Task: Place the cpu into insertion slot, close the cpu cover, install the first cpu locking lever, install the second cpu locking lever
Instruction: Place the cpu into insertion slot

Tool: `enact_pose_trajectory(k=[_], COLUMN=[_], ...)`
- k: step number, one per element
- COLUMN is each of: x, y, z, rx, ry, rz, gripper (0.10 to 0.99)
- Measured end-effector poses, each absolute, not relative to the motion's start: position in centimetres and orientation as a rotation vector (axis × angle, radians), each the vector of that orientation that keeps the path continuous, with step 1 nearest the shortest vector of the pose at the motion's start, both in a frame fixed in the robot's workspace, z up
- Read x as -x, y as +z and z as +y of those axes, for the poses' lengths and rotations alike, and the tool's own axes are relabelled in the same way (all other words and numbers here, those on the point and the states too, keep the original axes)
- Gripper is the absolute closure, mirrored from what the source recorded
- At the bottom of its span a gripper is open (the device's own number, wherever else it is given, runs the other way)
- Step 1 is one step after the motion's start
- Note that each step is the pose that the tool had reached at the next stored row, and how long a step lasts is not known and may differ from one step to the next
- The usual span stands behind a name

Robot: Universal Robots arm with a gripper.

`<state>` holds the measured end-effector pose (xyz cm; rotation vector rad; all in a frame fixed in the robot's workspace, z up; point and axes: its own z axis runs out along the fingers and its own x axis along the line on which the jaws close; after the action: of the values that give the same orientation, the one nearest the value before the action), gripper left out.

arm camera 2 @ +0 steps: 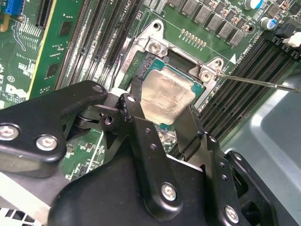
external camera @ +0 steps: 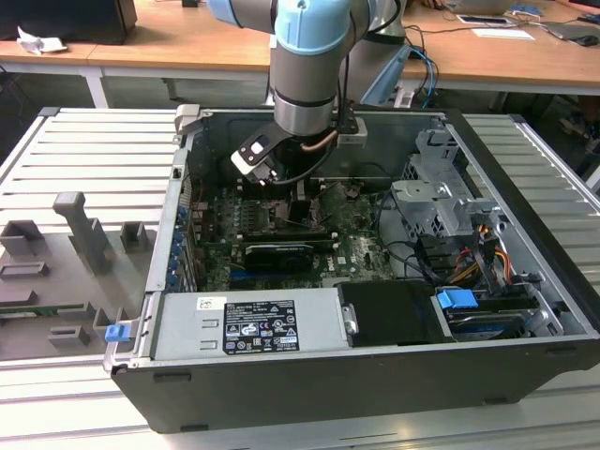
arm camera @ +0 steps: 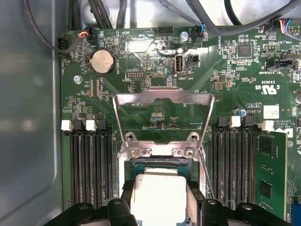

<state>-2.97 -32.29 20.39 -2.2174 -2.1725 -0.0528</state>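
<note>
Silvery-beige cpu (arm camera 2: pixel 165 92) is being clamped by 2 opposite edges in the gripper (arm camera 2: pixel 164 107) at the insertion slot (arm camera: pixel 155 163), cpu cover (arm camera: pixel 164 96) swung clear.

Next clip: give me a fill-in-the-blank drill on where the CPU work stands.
1. The gripper grips the cpu by two ____ edges.
2. The cpu cover stands ____, clear of the insertion slot.
3. Long black memory slots run along ____ sides of that slot.
Missing words: opposite; open; both.
</note>
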Motion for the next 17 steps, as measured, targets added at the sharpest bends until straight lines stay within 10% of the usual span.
enact_pose_trajectory(k=[17], x=[3.1], y=[20.01], z=[-32.23], rx=[2.223], ry=[-0.047], rz=[-2.173], gripper=[0.553])
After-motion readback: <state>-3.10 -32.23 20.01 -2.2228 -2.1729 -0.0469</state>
